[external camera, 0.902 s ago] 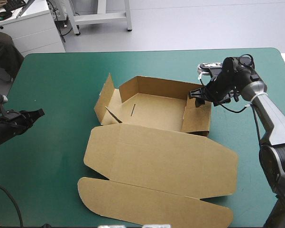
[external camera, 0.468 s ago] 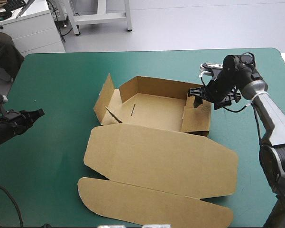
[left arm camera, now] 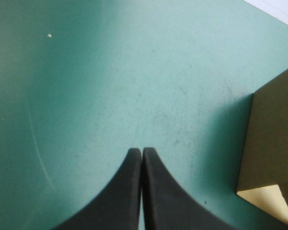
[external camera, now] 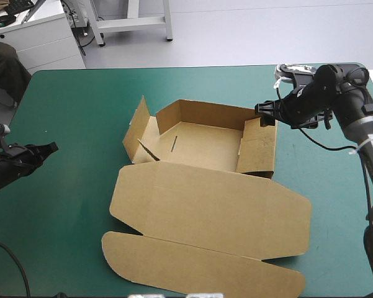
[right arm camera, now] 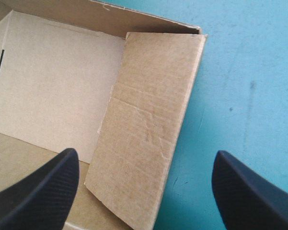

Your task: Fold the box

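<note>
We see the right fingers spread over the raised right wall of the box; the left fingers, pressed together, hover well apart. The box lies mid-way across the surface: left wall splayed, lid flat; roughly half done, we judge.

The high camera is looking forward and down from above and behind the robot, taking in the whole teal-green table and the box. The left wrist camera is peering along the left gripper, close over bare cover, catching just one brown edge of the box. The right wrist camera is hanging close above the box's right wall, looking along the right gripper, and the high view is showing that same wall.
</note>
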Controlling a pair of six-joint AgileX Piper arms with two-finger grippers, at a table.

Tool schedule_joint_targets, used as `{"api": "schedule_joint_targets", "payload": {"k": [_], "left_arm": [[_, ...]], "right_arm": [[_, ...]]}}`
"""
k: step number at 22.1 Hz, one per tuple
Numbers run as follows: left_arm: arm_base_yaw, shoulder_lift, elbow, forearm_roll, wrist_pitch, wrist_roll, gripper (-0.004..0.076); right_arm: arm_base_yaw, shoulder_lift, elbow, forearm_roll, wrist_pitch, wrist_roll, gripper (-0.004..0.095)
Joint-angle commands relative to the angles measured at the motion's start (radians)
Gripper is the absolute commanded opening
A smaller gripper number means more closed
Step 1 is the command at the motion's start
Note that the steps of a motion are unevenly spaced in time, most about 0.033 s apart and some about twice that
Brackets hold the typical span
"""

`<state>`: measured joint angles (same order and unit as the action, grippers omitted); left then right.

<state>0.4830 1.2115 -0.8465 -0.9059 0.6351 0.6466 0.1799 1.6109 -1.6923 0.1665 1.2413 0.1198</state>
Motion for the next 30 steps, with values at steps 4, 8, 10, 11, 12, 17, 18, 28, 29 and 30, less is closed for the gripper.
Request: {"api": "schedule_joint_targets", "payload": {"k": [4,8,10,11,12,17,18,28,29,30], "left_arm": [[-0.001,-0.026,-0.025,-0.041,-0.018,-0.006,-0.0010],[-0.001,-0.026,-0.025,-0.044,-0.018,-0.006,-0.0010],[-0.001,-0.026,-0.025,-0.044,-0.018,-0.006,-0.0010],[-0.001,-0.026,-0.025,-0.049,-0.020,-0.006,-0.0010],[-0.001,-0.026,-0.025,-0.049,-0.020,-0.006,-0.0010],[-0.001,-0.026,-0.025,-0.060,-0.025,-0.006,-0.0010],[-0.001,-0.026,-0.025,-0.060,-0.025,-0.006,-0.0010],[-0.001,-0.026,-0.025,-0.062,-0.025,-0.019,-0.0010],[-0.001,-0.026,-0.025,-0.062,-0.025,-0.021,-0.0010],[-0.001,-0.026,-0.025,-0.064,-0.025,-0.025,-0.0010]], "right_arm": [[0.002,-0.094,0.027,0.004,0.013,0.039,0.0780],[0.002,-0.100,0.036,0.002,0.013,0.069,0.0780],[0.002,-0.098,0.036,-0.014,0.013,0.115,0.0780],[0.002,-0.089,0.036,-0.014,0.013,0.134,0.0780],[0.002,-0.081,0.036,-0.019,0.013,0.143,0.0780],[0.014,0.028,0.036,-0.023,0.013,0.157,0.0780],[0.021,0.044,0.036,-0.023,0.013,0.149,0.0780],[0.075,0.164,0.036,-0.092,0.013,0.244,0.0767],[0.075,0.166,0.036,-0.093,0.013,0.250,0.0768],[0.075,0.171,0.036,-0.088,0.013,0.250,0.0767]]}}
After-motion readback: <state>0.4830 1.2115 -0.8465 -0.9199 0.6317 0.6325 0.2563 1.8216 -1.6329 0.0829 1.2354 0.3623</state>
